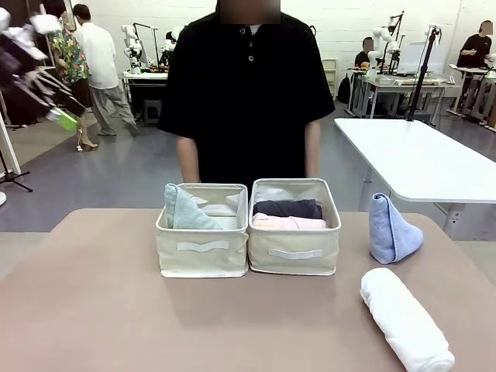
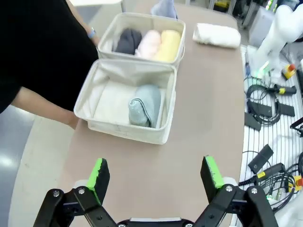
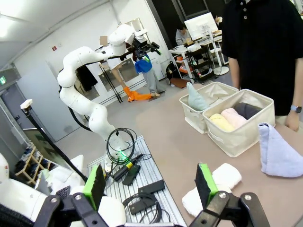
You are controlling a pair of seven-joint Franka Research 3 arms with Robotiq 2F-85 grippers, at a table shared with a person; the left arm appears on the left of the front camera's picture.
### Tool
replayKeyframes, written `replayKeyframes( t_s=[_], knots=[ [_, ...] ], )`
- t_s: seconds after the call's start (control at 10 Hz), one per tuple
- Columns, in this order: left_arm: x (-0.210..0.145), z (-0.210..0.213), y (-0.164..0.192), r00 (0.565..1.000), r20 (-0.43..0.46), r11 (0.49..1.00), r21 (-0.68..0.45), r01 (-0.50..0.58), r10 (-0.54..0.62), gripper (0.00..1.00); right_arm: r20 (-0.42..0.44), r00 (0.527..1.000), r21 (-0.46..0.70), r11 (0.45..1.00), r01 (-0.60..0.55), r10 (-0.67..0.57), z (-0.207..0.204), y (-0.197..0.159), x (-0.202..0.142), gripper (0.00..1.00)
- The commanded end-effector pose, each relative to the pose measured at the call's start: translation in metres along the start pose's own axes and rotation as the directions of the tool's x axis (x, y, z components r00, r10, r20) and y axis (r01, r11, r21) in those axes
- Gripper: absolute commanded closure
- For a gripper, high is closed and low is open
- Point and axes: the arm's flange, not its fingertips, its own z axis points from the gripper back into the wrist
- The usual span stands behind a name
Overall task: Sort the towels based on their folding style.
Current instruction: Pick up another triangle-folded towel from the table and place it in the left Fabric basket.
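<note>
the pale teal cone towel (image 1: 186, 209) stands in the left basket (image 1: 203, 260). a dark grey roll (image 1: 287, 208), a pink roll (image 1: 288, 222) and a yellow roll (image 2: 170, 45) lie side by side in the right basket (image 1: 294, 263). the light blue cone towel (image 1: 391, 230) and the white roll (image 1: 404, 319) sit on the table (image 1: 93, 310) to the right of the baskets. the left gripper (image 2: 155, 171) and right gripper (image 3: 150, 182) are raised, jaws spread wide, holding nothing. a person (image 1: 248, 93) stands behind the baskets.
</note>
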Motion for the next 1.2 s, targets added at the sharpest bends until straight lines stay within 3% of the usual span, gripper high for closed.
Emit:
replayKeyframes(
  t_s=[0.0,0.2,0.4,0.7,0.9,1.0,1.1],
  knots=[
    [-0.040,0.017,0.007,0.998,0.066,0.999,0.035,-0.002,0.000,0.00,-0.004,1.000,0.004,1.000,0.005,-0.005,-0.001,-0.001,0.001,0.00],
    [-0.081,0.055,0.006,0.994,0.106,0.995,0.097,-0.031,0.020,0.00,-0.004,1.000,0.004,1.000,0.005,-0.005,-0.001,-0.001,0.001,0.00],
    [-0.110,0.101,0.007,0.987,0.160,0.999,0.033,-0.006,0.001,0.00,-0.004,1.000,0.004,1.000,0.005,-0.005,-0.001,-0.001,0.001,0.00],
    [-0.150,0.125,0.015,0.971,0.233,0.998,-0.051,-0.042,0.053,0.00,0.000,1.000,0.000,1.000,0.000,0.000,0.000,0.000,0.000,0.00],
    [-0.162,0.127,0.018,0.952,0.300,0.987,-0.160,-0.012,0.060,0.00,-0.226,0.974,-0.023,1.000,0.008,-0.013,-0.035,0.020,0.011,0.00],
    [-0.154,0.119,0.000,0.971,0.229,0.997,-0.057,-0.056,0.068,0.00,-0.325,0.946,-0.039,0.999,-0.011,-0.002,-0.065,0.015,0.028,0.00],
    [-0.154,0.119,0.000,0.971,0.229,0.997,-0.057,-0.056,0.068,0.00,-0.403,0.915,-0.059,0.998,-0.020,-0.006,-0.103,0.001,0.050,0.00]
  ],
)
